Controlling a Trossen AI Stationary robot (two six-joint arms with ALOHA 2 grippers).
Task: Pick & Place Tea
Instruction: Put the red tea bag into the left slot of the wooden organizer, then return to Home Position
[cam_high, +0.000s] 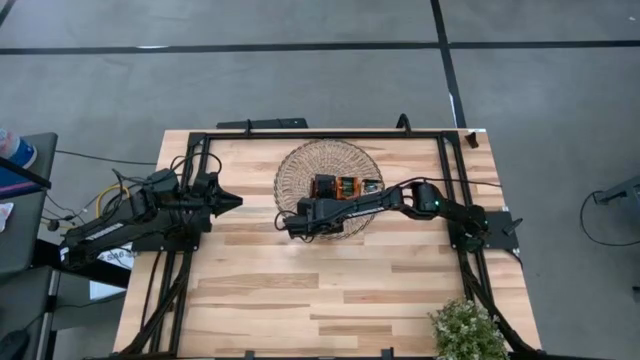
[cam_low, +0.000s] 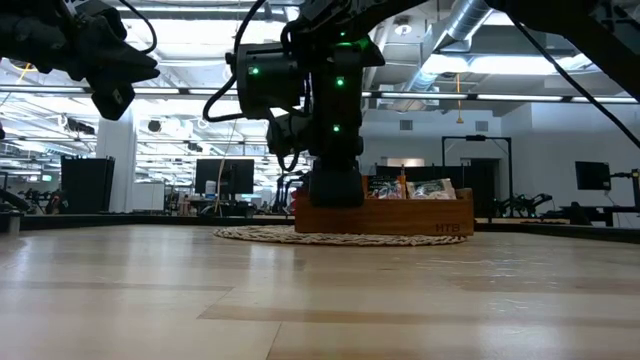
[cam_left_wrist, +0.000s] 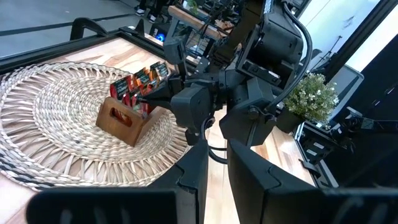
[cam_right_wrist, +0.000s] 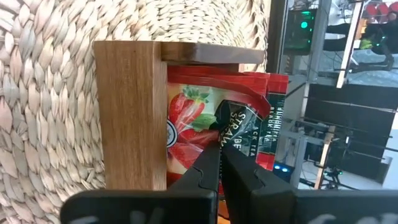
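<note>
With jaws together, the right gripper (cam_right_wrist: 219, 163) noses the red strawberry-printed tea sachets (cam_right_wrist: 205, 124) in the brown wooden tray (cam_right_wrist: 130, 112); light, floppy, best pinched by an upper edge.

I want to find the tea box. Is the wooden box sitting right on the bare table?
No, the wooden box sits on a round woven mat that lies on the table.

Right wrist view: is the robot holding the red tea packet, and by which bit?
The right gripper has its jaws shut at the top edge of a red tea sachet in the wooden tray; whether it is truly pinched cannot be told.
</note>
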